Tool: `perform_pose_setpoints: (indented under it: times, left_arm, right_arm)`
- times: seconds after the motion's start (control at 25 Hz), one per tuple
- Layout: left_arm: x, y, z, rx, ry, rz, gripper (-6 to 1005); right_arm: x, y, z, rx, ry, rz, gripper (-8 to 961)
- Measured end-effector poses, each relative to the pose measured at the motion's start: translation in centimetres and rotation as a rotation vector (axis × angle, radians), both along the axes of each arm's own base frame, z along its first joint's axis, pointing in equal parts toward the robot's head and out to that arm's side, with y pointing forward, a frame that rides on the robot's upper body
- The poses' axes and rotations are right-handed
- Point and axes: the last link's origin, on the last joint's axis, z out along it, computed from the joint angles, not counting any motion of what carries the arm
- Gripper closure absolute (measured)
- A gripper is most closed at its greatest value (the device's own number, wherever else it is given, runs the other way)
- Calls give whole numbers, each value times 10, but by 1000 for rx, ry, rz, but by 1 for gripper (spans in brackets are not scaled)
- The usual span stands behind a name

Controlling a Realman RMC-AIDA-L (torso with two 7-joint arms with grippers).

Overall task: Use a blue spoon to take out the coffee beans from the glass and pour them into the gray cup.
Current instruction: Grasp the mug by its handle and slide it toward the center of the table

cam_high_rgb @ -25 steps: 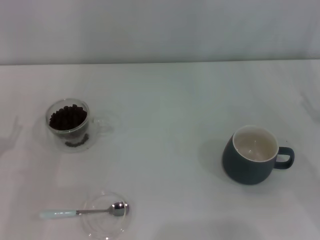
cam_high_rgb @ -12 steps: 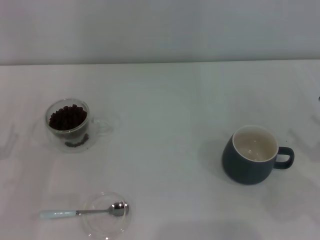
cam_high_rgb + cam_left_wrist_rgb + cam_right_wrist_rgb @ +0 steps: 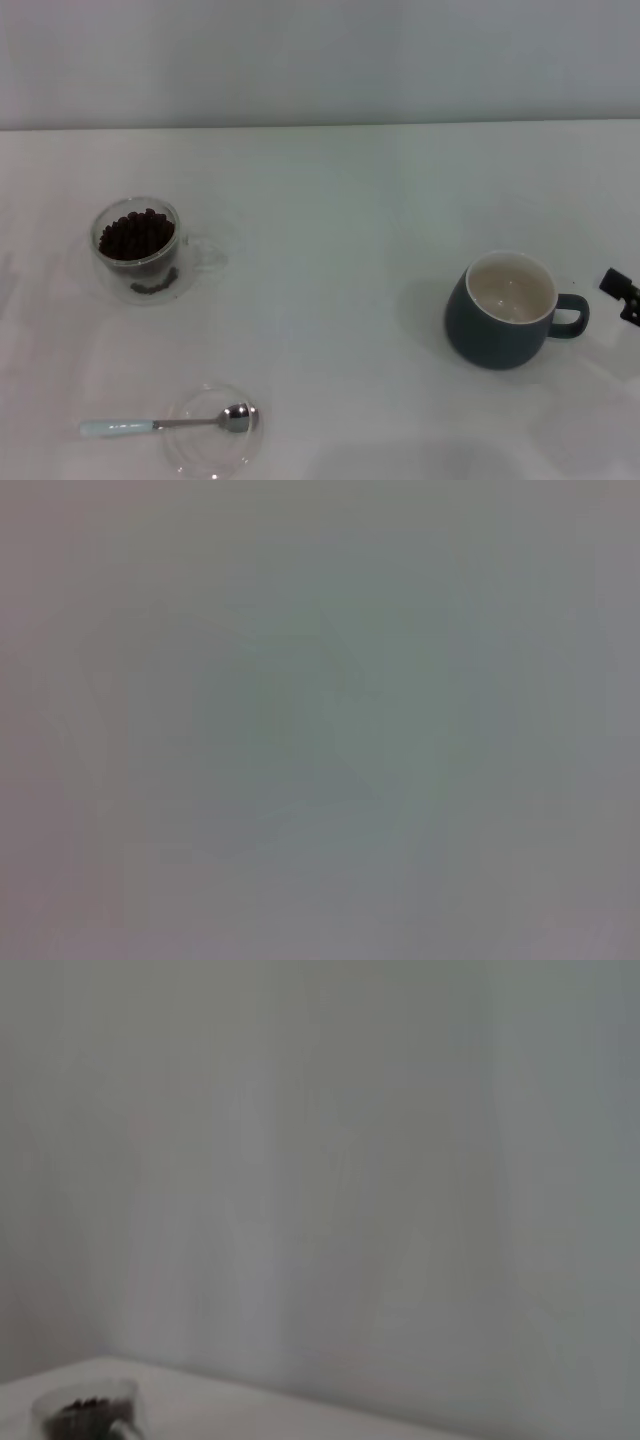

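White table [image 3: 330,220], all vessels upright. Gray cup [image 3: 508,310] sits toward the right edge, handle pointing at that edge, cream inside showing no beans that I can make out. Glass [image 3: 137,248] stands toward the left edge, well apart from the cup, with the coffee beans [image 3: 135,236] heaped in it to near the rim. Blue spoon [image 3: 165,423] lies near the front edge on the left side: metal bowl resting in a flat clear dish [image 3: 210,443], pale handle sticking out flat toward the left edge, long axis running left to right along the front edge. My right gripper [image 3: 622,292] shows only as a dark tip at the right edge, just beside the cup's handle; I cannot tell how its fingers stand. My left gripper is out of view. My judgement: the spoon lies far across from my right gripper, so the left arm is better placed, coming onto the handle from the left.
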Motion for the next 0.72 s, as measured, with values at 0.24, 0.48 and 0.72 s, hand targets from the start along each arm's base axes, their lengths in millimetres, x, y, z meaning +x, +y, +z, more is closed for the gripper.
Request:
perform_pose_setpoints:
  times: [0.24,0.48,0.72]
  left_arm:
    - [1,0,0,2,0,-8,127]
    - [5,2,-3,-18,5,-23,127]
    - [7,0,-7,-29,4,-37,127]
  right_arm:
    - [7,-12,-7,-18,-38,-21,84]
    - [15,-20,-15,-10,-65,-50,85]
    - [18,-20,-30,0,-102,-81,85]
